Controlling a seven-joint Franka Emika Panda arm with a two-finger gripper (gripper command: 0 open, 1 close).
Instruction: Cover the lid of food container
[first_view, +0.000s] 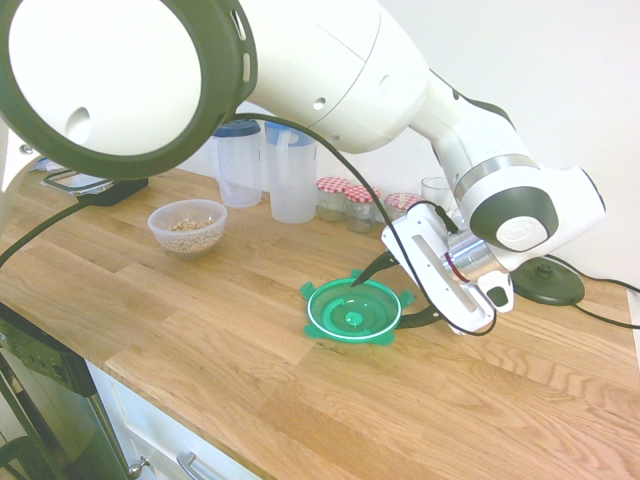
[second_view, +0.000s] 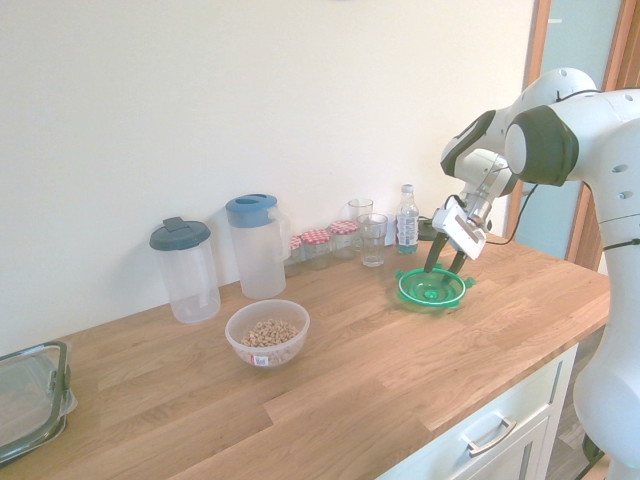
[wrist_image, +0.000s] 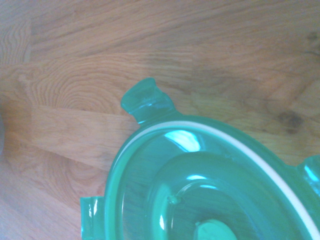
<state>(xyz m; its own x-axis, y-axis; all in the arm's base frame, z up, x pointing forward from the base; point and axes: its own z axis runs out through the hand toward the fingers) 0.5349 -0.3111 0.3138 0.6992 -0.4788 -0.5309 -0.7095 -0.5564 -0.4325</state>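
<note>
The green lid (first_view: 353, 312) lies flat on the wooden counter, its hollow side with white ring facing up; it also shows in the second exterior view (second_view: 432, 288) and fills the lower right of the wrist view (wrist_image: 210, 185). My gripper (first_view: 382, 300) hangs tilted just over the lid's right side, open, with one dark finger at the far rim and the other at the near-right tab. Nothing is held. The food container (first_view: 187, 226), a small clear bowl with cereal inside, stands apart from the lid, well to the left (second_view: 267, 333).
Two tall clear jugs (second_view: 258, 245) stand by the wall, then red-checked jars (first_view: 345, 198), glasses (second_view: 372, 238) and a water bottle (second_view: 406, 219). A black-rimmed clear box (second_view: 28, 395) sits at the counter's far end. A black round base (first_view: 551, 285) lies behind the gripper.
</note>
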